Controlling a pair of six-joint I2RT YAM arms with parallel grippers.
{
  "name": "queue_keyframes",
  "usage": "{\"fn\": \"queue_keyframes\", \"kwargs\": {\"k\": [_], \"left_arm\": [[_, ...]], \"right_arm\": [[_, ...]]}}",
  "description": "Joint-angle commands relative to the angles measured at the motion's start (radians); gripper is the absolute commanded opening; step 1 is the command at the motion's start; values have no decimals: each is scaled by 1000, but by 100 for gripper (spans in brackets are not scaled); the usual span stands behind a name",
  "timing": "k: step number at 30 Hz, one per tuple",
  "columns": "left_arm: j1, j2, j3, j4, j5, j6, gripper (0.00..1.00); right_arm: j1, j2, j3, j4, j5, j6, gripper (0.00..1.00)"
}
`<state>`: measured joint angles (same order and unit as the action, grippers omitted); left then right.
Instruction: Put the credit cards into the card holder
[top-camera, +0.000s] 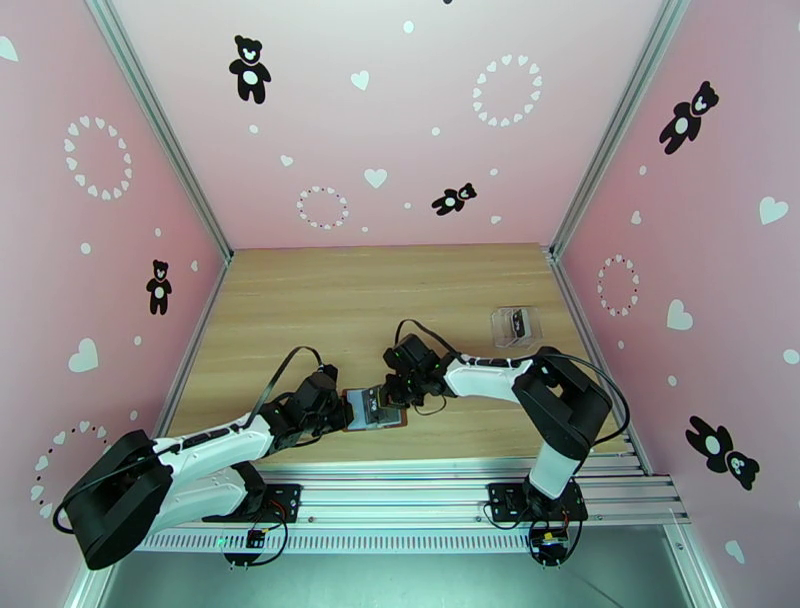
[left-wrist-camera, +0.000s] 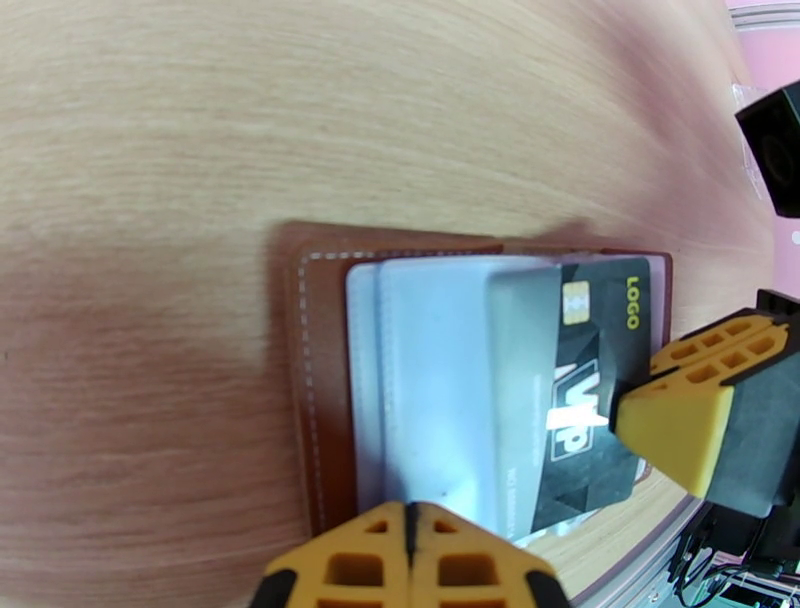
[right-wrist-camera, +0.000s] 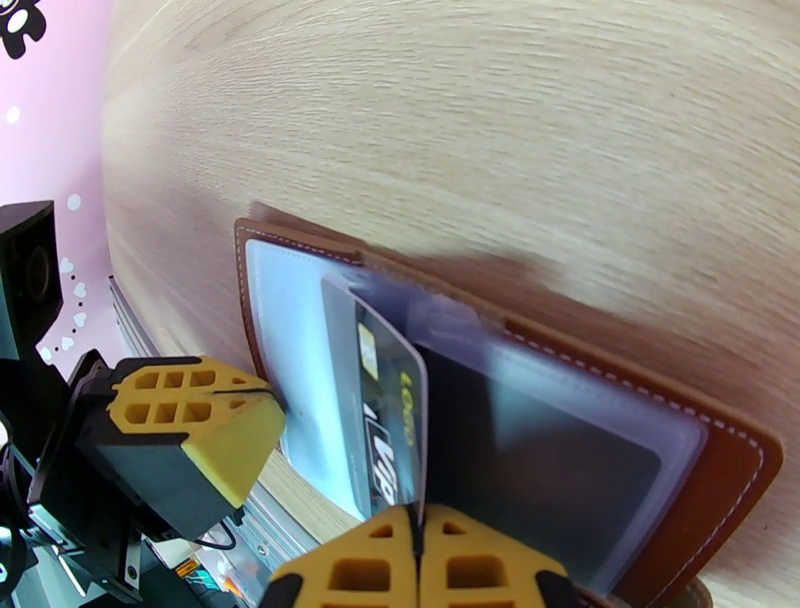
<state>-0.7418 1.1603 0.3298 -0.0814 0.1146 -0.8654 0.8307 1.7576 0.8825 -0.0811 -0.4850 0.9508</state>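
- The left claw (left-wrist-camera: 408, 535) was shut tight. Its tips sat at the near edge of the card holder (left-wrist-camera: 322, 400). I could not tell if it pinched a pocket or only pressed there.
- The card holder lay open and flat on the table (top-camera: 330, 300), between the two claws. Its see-through pockets (left-wrist-camera: 430, 380) faced up.
- A black credit card (left-wrist-camera: 590, 400) looked part way into one pocket. Its other end stuck out toward the right claw (right-wrist-camera: 420, 550).
- The right claw was shut too, and it seemed to pinch the edge of that card.
- Another dark card (right-wrist-camera: 540, 450) looked to be inside a pocket.
- Far back, well apart, stood a clear box (top-camera: 516, 325).
- What could go wrong: the card looked tilted up, so a push could jam its corner on the pocket lip and bend the thin pocket. If the left claw let go, the holder could slide along and the card would not go in. The thin grip could also slip off the card.
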Motion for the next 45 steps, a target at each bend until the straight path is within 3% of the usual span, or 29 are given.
{"fn": "queue_keyframes", "kwargs": {"k": [1, 17, 22, 26, 34, 45], "left_arm": [[2, -5, -20, -23, -17, 3, 2], [2, -18, -16, -33, -16, 1, 4], [3, -85, 3, -106, -40, 9, 22], [2, -173, 14, -191, -66, 15, 26], [2, -153, -2, -164, -51, 17, 6], [1, -67, 1, -84, -23, 11, 0]], "right_arm": [[8, 10, -24, 10, 44, 23, 0], [39, 18, -8, -28, 48, -7, 3], [39, 8, -4, -47, 63, -19, 7], [39, -7, 1, -71, 73, -32, 15], [43, -71, 47, -192, 137, -85, 38], [50, -51, 90, -241, 162, -101, 39]]}}
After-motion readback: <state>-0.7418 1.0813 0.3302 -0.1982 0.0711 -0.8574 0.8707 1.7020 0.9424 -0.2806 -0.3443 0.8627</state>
